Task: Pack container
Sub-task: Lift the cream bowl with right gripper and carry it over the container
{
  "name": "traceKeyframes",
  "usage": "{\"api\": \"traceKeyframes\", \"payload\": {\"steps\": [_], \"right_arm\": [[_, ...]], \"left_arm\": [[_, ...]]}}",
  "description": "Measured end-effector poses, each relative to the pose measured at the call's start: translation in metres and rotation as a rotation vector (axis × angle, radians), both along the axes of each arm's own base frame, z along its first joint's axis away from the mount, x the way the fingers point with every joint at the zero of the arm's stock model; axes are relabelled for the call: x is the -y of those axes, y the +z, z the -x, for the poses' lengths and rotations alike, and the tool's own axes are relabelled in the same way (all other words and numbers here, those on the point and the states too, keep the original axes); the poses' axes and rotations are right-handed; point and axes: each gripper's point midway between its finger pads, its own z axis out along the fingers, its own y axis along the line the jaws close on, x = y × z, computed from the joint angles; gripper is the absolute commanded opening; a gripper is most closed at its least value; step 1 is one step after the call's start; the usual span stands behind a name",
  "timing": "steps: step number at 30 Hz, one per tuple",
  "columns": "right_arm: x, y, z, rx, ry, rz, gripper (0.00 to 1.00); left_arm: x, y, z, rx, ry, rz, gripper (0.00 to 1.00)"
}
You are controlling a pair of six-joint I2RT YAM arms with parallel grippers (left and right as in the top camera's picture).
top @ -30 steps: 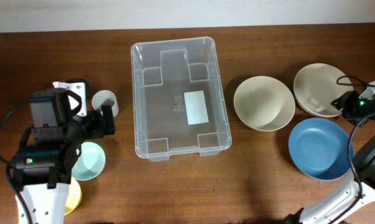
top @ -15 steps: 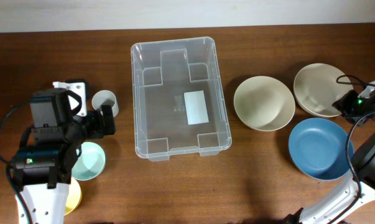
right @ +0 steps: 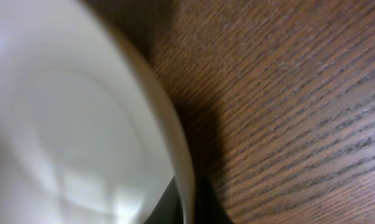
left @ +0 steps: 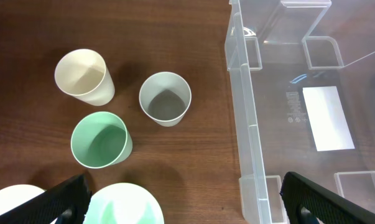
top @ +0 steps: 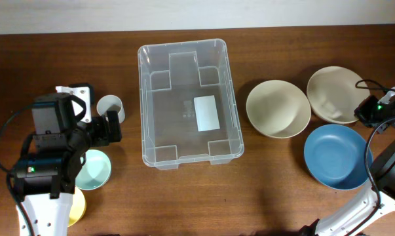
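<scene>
the clear plastic container sits upright in the middle of the brown tabletop, open side up, with a white label on its base and nothing inside. just to the right of the container is a pale beige bowl; farther right is an off-white bowl, and toward the front from that, also well right of the container, a blue bowl. the right claw is at the off-white bowl's right edge, pinched tight on its rim; the wrist view shows dark fingertips on either side of the rim, with the bowl still flat on the wood. left of the container stands a grey-white cup, with a cream cup and a green cup farther left. a mint bowl lies left of the container toward the front, and a yellow bowl peeks out beyond it under the arm. the left claw hangs above the cups, left of the container, spread wide and holding nothing.
</scene>
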Motion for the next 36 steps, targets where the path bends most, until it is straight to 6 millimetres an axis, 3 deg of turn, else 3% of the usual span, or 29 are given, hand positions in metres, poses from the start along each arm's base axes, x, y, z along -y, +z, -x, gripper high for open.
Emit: {"api": "traceKeyframes", "payload": {"steps": [7,18,26,30,33,36], "right_arm": [[-0.001,0.002,-0.005,0.025,0.008,-0.008,0.04],[-0.017,0.020,-0.037,0.217,0.075,-0.110,0.04],[-0.031,0.032,-0.041,0.246,0.089,-0.175,0.04],[-0.051,0.067,-0.050,0.266,0.145,-0.153,0.04],[-0.081,0.121,-0.065,0.317,0.242,-0.100,0.04],[-0.131,0.181,-0.078,0.375,0.369,-0.041,0.04]], "left_arm": [[0.000,0.000,0.000,0.003,0.000,0.000,1.00],[0.000,0.001,-0.001,0.008,0.000,0.000,1.00],[0.000,0.003,-0.003,0.018,0.000,-0.001,1.00],[0.000,0.003,-0.003,0.018,0.000,-0.001,1.00],[0.000,0.003,-0.003,0.018,0.001,-0.001,1.00],[0.000,0.003,-0.003,0.018,0.001,-0.002,1.00]]}}
